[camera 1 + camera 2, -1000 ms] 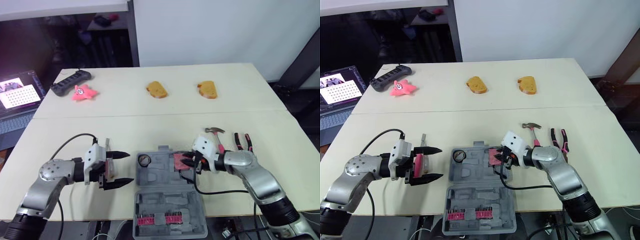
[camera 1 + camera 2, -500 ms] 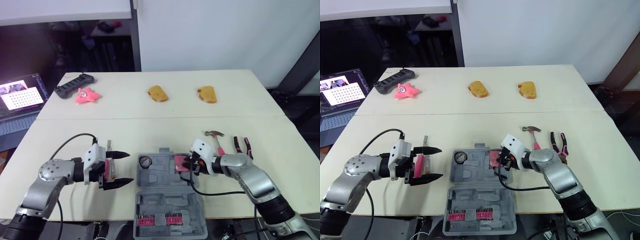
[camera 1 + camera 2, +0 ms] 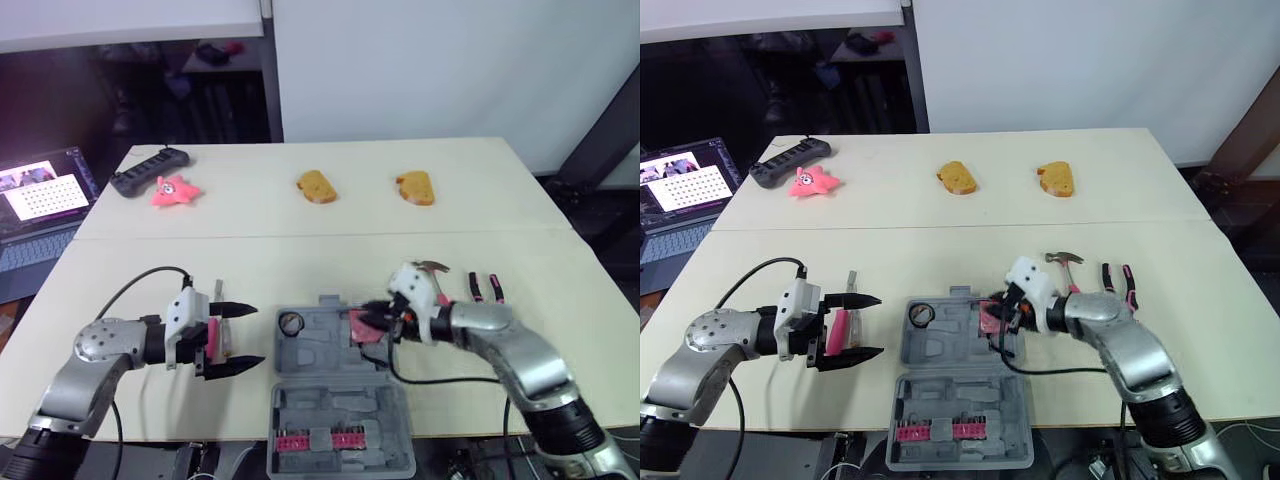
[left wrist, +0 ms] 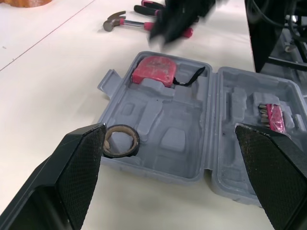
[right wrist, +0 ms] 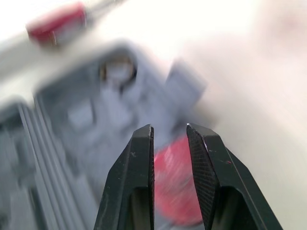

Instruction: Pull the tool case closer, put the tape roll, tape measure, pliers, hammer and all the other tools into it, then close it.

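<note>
Right pincer hovered narrowly parted, gripping nothing, over the tape measure — snug in its tool case pocket, so the lid could close. Left pincer gaped wide beside the case.

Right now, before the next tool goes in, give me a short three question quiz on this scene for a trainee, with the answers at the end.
1. True or false: the tape measure lies inside the open tool case.
2. Which of these lies on the table, outside the case? A) tape roll B) hammer C) tape measure
3. Fill in: the gripper held wide open beside the case, next to a pink-handled tool, is the robot's ____ gripper.
Key: 1 true. 2 B. 3 left, meaning the left gripper.
</note>
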You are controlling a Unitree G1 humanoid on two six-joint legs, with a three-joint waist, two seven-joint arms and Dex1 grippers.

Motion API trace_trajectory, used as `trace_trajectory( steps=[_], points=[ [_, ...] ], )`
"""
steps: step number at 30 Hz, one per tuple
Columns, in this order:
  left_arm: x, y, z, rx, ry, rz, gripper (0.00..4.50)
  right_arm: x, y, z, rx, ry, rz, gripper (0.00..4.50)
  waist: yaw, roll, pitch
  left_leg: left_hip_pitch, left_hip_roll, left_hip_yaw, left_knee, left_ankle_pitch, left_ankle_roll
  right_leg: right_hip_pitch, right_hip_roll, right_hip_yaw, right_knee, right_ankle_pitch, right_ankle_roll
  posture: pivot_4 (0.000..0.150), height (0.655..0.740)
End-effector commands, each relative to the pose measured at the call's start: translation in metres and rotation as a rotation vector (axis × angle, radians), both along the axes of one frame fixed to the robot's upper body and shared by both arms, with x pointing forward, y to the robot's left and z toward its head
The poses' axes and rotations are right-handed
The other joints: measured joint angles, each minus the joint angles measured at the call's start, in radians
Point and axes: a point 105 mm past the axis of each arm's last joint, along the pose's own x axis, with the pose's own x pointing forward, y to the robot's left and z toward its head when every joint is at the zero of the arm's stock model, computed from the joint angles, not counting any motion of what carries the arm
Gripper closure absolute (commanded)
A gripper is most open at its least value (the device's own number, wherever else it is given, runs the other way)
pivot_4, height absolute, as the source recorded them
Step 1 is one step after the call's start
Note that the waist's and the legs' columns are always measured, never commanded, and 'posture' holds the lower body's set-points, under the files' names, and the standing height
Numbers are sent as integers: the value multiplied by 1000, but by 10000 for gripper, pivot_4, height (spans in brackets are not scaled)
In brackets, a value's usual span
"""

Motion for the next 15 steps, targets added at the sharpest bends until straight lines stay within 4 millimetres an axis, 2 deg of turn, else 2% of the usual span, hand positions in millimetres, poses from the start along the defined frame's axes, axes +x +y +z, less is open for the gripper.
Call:
trace_trajectory(
  steps=[1, 9, 10, 12, 13, 14, 15],
  points=[
    [0, 4, 11, 0, -46, 13, 0, -13, -6, 15, 10, -22, 43, 33495, 3, 0, 0, 0, 0, 0, 0, 0, 0, 0, 0, 0, 0, 0, 0, 1500, 7400],
    [3, 17, 11, 4, -44, 78, 0, -27, -46, 19, -11, -14, -36, 33495, 4, 0, 1, 0, 0, 1, 0, 0, 0, 0, -1, 0, -1, 0, 0, 1500, 7400],
    [3, 22, 11, 4, -38, 101, 0, -31, -56, 18, -16, -9, -68, 33495, 4, 0, 1, 0, 0, 1, 0, 0, 1, 0, -1, 0, -1, 0, 0, 1500, 7400],
    [0, 38, 8, 20, -26, 166, 0, -42, -81, 14, -42, 14, -145, 33495, 5, 0, 2, -1, 0, 1, 0, -1, 1, 0, -1, 0, -1, 0, 0, 1500, 7400],
    [0, 59, 4, 39, -10, 248, 0, -53, -100, 12, -58, 31, -204, 33495, 7, 0, 2, -1, 0, 1, 0, -1, 2, 0, -1, 0, -1, 0, 1, 1500, 7400],
    [-2, 84, 0, 68, 6, 336, 0, -65, -116, 10, -72, 48, -255, 28283, 7, 0, 2, -1, 0, 1, -1, -1, 3, 0, -1, 0, -3, -1, 1, 1500, 7400],
    [-5, 100, -3, 87, 16, 394, 0, -74, -126, 10, -82, 58, -286, 27049, 7, 1, 2, -1, 0, 1, 0, -2, 3, 1, -1, 0, -3, -1, 1, 1500, 7400]
  ],
)
